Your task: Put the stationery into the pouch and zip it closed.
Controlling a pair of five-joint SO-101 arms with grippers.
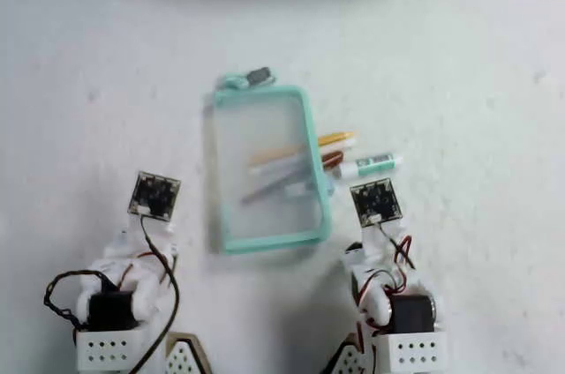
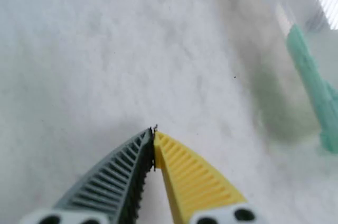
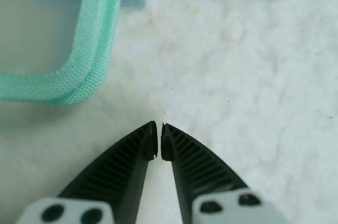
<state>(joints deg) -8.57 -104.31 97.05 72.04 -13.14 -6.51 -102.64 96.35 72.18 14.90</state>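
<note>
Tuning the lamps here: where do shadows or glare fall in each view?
High view: even light, no glare; the pouch throws a soft shadow onto the table along its left edge and the edge nearest the arms. Left wrist view: a grey shadow lies on the table beside the pouch's green edge. Right wrist view: a faint shadow rims the pouch's corner.

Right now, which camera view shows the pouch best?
The high view: the whole pouch lies there, green rim on three sides, with pens sticking out of one side. The left wrist view gives a strip of its rim, the right wrist view one corner.
</note>
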